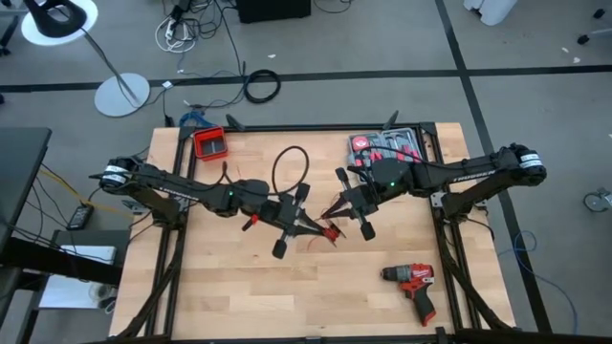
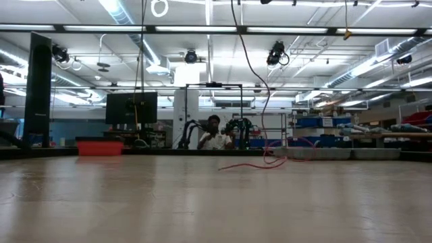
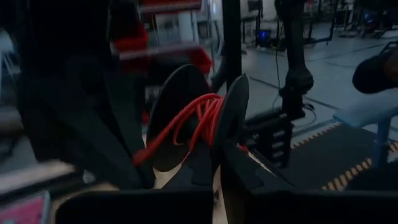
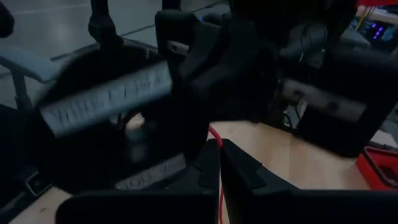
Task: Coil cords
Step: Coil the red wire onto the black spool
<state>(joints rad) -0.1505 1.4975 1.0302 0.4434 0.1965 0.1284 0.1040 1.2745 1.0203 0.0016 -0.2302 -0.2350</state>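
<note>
Red drill (image 1: 413, 286) is lying near the bench's (image 1: 229, 296) front right corner. Both grippers are meeting mid-bench: left gripper (image 1: 295, 222) is clenching the cords (image 1: 330, 232), right gripper (image 1: 337, 201) is pinching their red wire, black loop trailing toward the rear edge.

Light came from above: long ceiling strips (image 2: 202, 29) ran bright across the upper part of the low view, glaring white, and laid a pale sheen on the surface (image 2: 202, 202), whose near part was soft. The high view was evenly lit, with a white lamp (image 1: 59, 19) blown out at upper left and only faint shadows under the arms. Both wrist views were dim and heavily blurred; the red cords (image 3: 196, 121) stood out at centre against dark, smeared shapes.
</note>
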